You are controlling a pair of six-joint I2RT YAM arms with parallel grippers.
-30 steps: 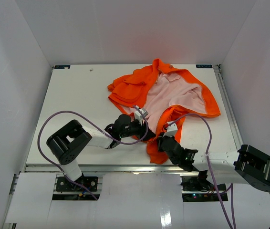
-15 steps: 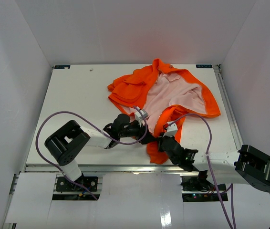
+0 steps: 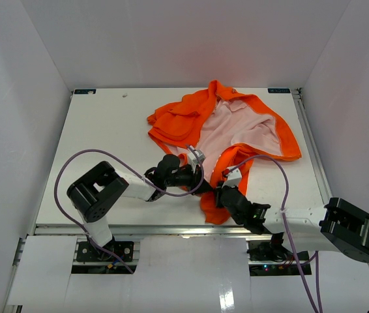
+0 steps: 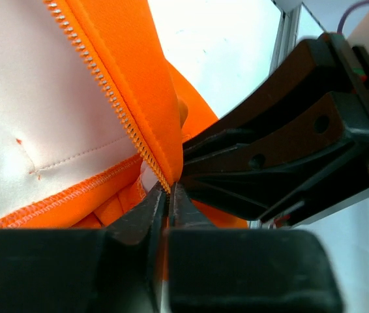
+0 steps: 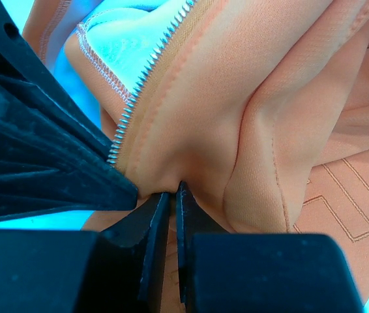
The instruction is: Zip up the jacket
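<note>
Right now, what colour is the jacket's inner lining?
The jacket lining is pale pink; top view shows it best.

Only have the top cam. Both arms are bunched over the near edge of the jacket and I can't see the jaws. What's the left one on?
Observer: In the left wrist view, the left gripper has its jaws closed to a slit on the jacket, right at the bottom end of the zipper teeth.
Operator: And the right?
Observer: In the right wrist view, the right gripper pinches an orange fold just beside the lower end of a tooth row.
Operator: Are the two colliding?
Observer: The tips of both meet at nearly the same spot on the fabric. I cannot tell whether they actually touch.
</note>
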